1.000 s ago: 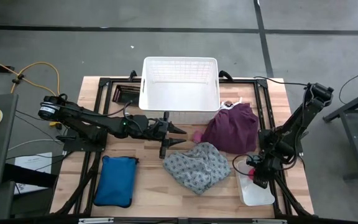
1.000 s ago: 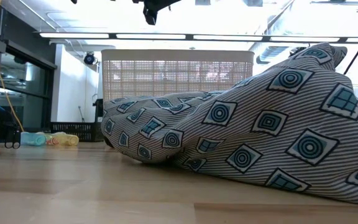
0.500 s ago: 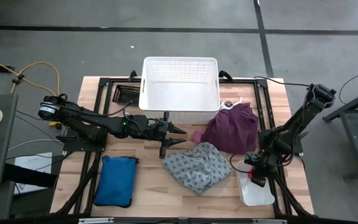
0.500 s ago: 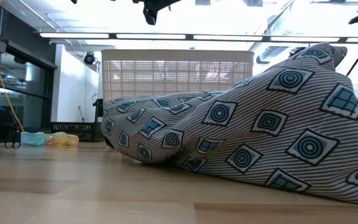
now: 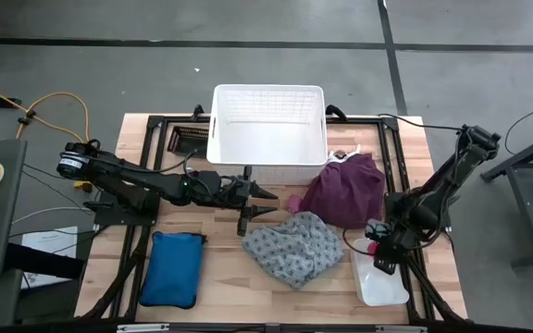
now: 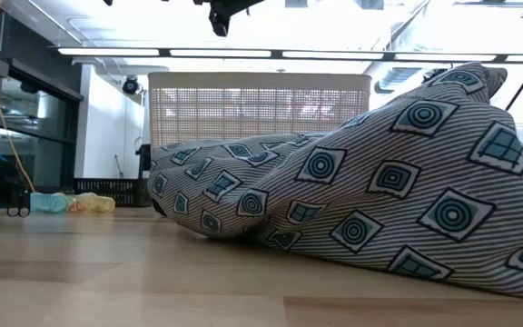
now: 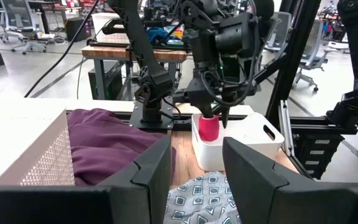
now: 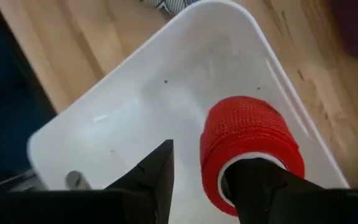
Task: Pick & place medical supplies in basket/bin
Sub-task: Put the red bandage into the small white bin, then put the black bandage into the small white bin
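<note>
We have the tape roll (image 8: pixel 252 149) in our right gripper (image 5: pixel 374 252), fingers part open, one finger through or against its core and the other outside the wall, so far as the right wrist view lets us judge. It hangs just above the small white bin (image 8: pixel 135 112) at the table's right front corner. In the left wrist view the roll (image 7: pixel 209 128) reads as pink; in the right wrist view it looks red, a short fat cylinder of crinkled wrap with a pale inner ring.

We judge it light and a little springy: the wrap gives under pressure, and its textured surface should resist slipping. A grip across the wall, through the core, seems the sound one; squeezing the outside could roll it out.

Our left gripper (image 5: pixel 265 203) waits with fingers spread and nothing in them, in front of the white basket (image 5: pixel 268 123), between it and the grey cloth (image 5: pixel 294 246). The purple cloth (image 5: pixel 348 190) lies beside the basket. Both cloths are soft and floppy, and we would pinch them at a raised fold.
</note>
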`<state>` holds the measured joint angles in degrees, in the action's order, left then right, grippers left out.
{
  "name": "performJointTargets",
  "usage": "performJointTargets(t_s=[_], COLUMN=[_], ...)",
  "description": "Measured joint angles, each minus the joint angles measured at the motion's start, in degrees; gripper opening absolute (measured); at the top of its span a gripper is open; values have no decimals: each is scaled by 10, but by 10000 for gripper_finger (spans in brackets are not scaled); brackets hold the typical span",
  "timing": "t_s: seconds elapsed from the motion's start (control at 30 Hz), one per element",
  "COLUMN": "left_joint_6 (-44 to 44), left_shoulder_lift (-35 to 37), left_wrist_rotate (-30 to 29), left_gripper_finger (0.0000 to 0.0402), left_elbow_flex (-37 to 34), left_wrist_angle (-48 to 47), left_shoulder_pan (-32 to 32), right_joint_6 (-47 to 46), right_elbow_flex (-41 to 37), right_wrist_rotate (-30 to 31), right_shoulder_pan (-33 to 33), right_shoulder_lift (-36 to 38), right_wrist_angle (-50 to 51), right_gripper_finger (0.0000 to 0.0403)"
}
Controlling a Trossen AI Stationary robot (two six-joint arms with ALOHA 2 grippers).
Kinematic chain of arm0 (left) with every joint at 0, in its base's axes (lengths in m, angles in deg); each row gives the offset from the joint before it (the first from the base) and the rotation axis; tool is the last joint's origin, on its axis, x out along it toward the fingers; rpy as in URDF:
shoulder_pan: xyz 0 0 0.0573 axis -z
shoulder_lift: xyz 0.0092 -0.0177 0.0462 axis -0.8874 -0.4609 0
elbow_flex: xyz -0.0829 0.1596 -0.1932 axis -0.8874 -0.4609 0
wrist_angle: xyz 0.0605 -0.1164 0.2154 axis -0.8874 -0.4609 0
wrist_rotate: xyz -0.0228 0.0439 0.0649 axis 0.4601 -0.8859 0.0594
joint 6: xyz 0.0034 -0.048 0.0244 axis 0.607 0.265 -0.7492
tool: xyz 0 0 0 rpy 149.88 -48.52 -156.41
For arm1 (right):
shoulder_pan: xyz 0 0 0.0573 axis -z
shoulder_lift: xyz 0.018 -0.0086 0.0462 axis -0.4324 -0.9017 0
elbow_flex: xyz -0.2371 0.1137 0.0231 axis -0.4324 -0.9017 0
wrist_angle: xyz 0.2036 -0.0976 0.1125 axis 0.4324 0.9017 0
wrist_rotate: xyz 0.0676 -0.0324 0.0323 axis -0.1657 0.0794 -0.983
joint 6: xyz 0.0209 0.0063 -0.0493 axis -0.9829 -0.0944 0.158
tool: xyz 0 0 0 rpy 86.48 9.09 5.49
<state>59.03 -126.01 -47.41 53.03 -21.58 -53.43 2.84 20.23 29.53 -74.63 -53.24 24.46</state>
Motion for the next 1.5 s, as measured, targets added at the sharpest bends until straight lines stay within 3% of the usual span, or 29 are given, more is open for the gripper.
performJointTargets(t_s=[0.33,0.8,1.5], left_joint_6=[0,0,0], left_shoulder_lift=[0,0,0], left_wrist_rotate=[0,0,0], left_gripper_finger=[138,138,138], left_elbow_flex=[0,0,0], left_wrist_angle=[-2,-2,-2], left_shoulder_pan=[2,2,2], right_joint_6=[-8,3,81], right_elbow_flex=[0,15,87], right_wrist_rotate=[-22,-34,36], right_shoulder_pan=[0,0,4], right_shoulder_lift=[-68,-69,-69], right_wrist_angle=[45,4,-1], right_gripper_finger=[125,125,125])
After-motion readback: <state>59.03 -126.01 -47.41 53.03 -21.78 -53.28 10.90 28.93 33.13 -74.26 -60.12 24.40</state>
